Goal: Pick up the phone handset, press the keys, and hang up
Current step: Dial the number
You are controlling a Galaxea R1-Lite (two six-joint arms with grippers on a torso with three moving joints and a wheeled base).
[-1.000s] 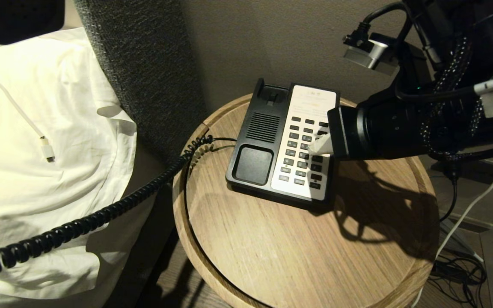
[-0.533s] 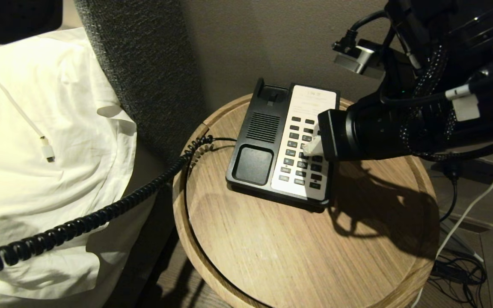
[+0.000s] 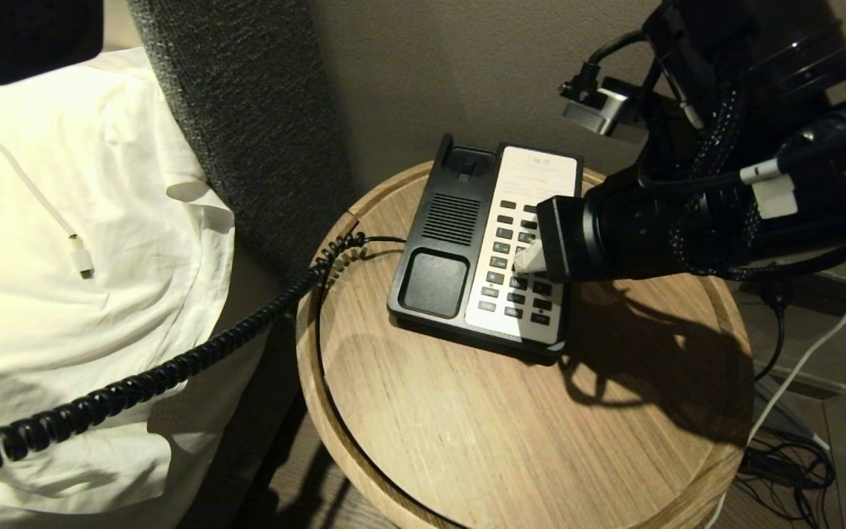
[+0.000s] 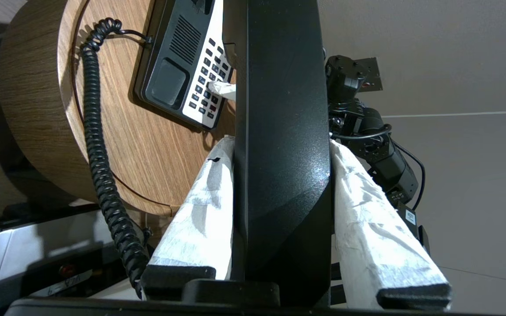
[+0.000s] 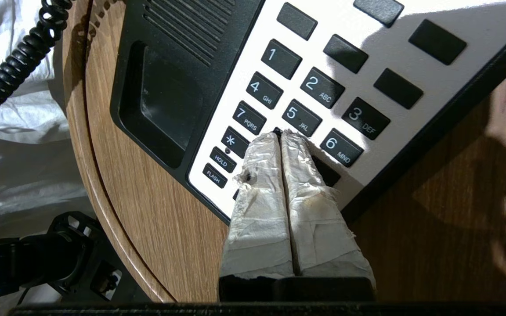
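Observation:
The black phone handset (image 4: 281, 109) is clamped upright between the white-wrapped fingers (image 4: 200, 206) of my left gripper (image 4: 282, 142), held off to the side of the table. Its black coiled cord (image 3: 173, 367) runs back to the phone base (image 3: 434, 253) on the round wooden table (image 3: 467, 433). My right gripper (image 5: 280, 134) is shut with nothing in it. Its joined tips rest on the keys (image 5: 301, 94), just below the 5 key. In the head view the right gripper (image 3: 529, 258) reaches in from the right over the keys (image 3: 511, 246).
A white pillow (image 3: 63, 294) with a white charging cable (image 3: 81, 261) lies to the left, beside a dark grey headboard (image 3: 247, 110). The table has a raised rim (image 3: 309, 353). Loose cables (image 3: 790, 463) lie on the floor at the right.
My right arm has moved a little left and down across the keypad, bringing its shut tips onto a lower row of keys. The phone base and cord have stayed put.

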